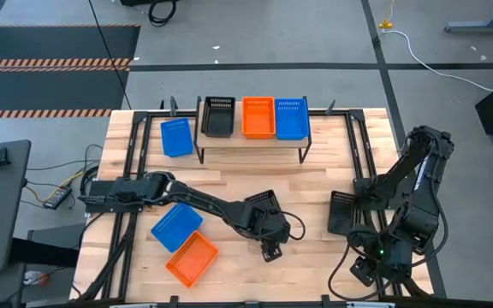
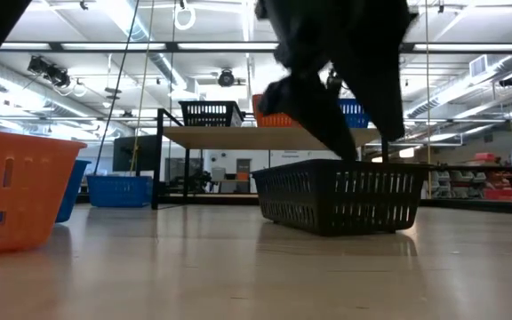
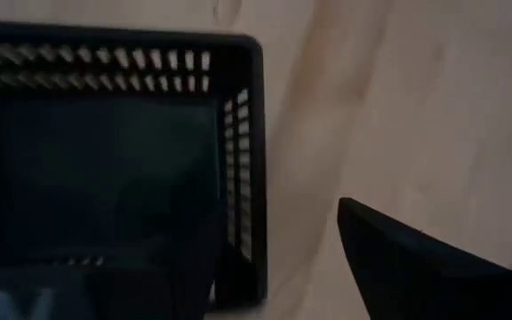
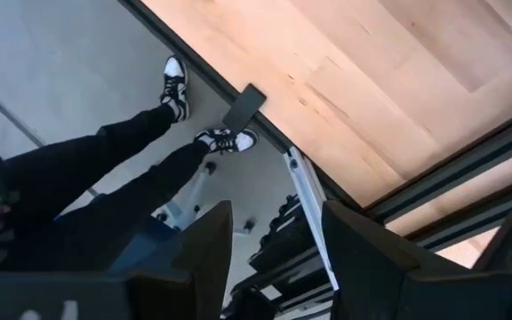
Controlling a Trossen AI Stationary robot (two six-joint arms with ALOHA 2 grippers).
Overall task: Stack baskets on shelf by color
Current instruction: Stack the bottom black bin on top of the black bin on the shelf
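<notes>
The left gripper point(image 1: 270, 229), fingers spread, is straddling the near wall of a black basket point(image 1: 262, 205) sitting mid-tabletop; light, stiff mesh plastic, likely best pinched at that rim.

black basket point(image 3: 105, 160) cut off at frame edge, left hand point(image 1: 268, 224) covering its rim

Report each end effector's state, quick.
Left end effector: open, straddling the black basket wall, not yet closed.
Right end effector: open, empty, parked at the table edge.
</notes>
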